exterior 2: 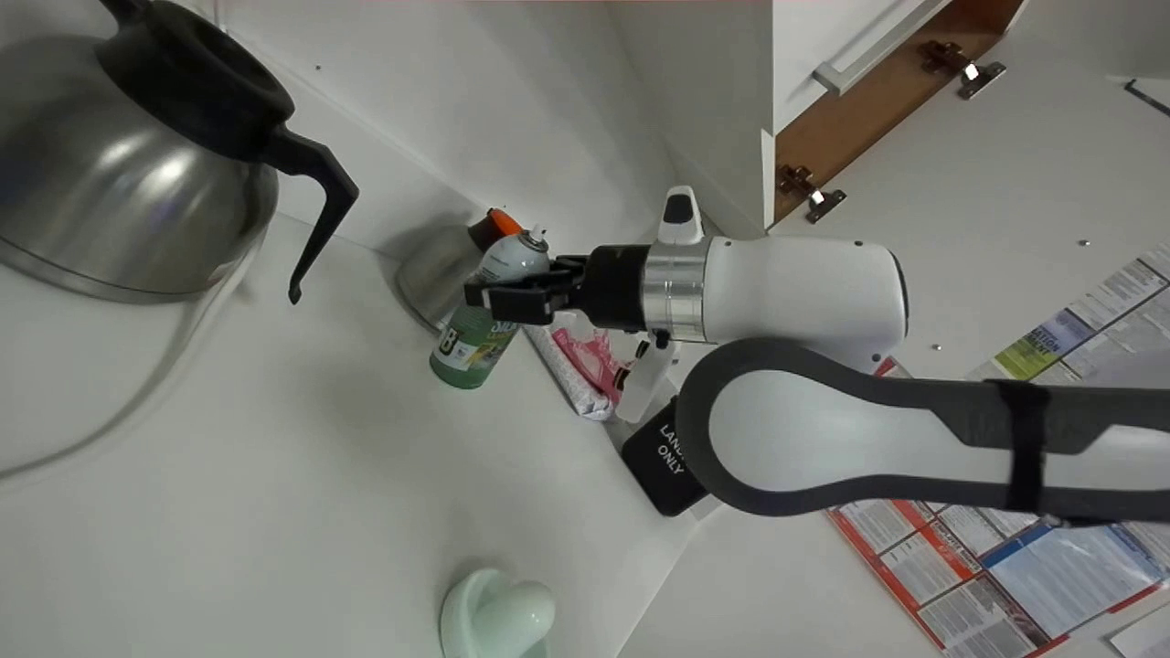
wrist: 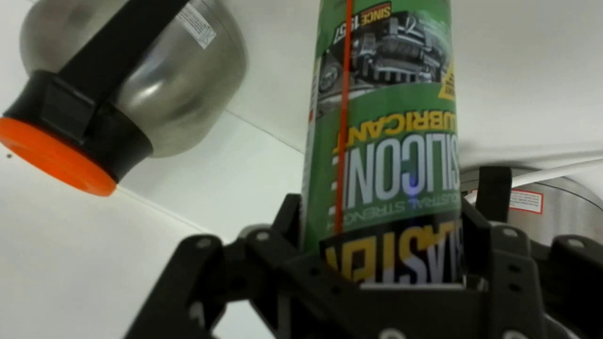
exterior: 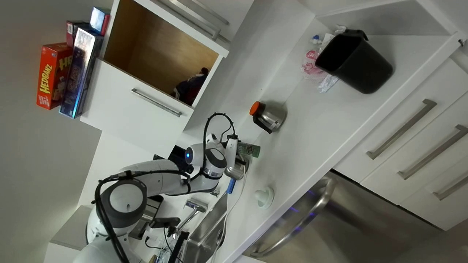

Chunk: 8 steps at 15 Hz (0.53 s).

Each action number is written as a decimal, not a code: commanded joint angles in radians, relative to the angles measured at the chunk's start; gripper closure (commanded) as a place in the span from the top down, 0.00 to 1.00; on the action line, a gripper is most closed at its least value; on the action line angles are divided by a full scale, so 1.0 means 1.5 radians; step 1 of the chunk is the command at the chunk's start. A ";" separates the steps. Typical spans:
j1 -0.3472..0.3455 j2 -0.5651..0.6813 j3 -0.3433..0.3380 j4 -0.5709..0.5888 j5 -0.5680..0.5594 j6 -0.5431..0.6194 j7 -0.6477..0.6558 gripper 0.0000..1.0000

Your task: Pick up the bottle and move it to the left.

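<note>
Wrist view: black two-finger gripper clamped round green cylindrical spray bottle labelled silicone lubricant; bottle between orange-lidded steel carafe and second steel carafe.
In exterior view: bottle upright, white counter beneath, contact unclear; pale-green domed object well apart.
In exterior view: black open bin beside crumpled pink-and-white wrapper.
</note>
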 commanded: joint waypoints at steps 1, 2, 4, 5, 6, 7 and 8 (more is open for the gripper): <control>-0.144 0.092 0.161 0.100 -0.010 0.012 -0.094 0.50; -0.181 0.115 0.206 0.120 -0.012 0.005 -0.115 0.50; -0.248 0.162 0.289 0.151 -0.020 -0.009 -0.158 0.50; -0.276 0.186 0.326 0.165 -0.022 -0.018 -0.179 0.50; -0.300 0.209 0.359 0.178 -0.022 -0.029 -0.197 0.50; -0.320 0.231 0.386 0.189 -0.020 -0.044 -0.213 0.50; -0.333 0.250 0.405 0.200 -0.017 -0.057 -0.227 0.50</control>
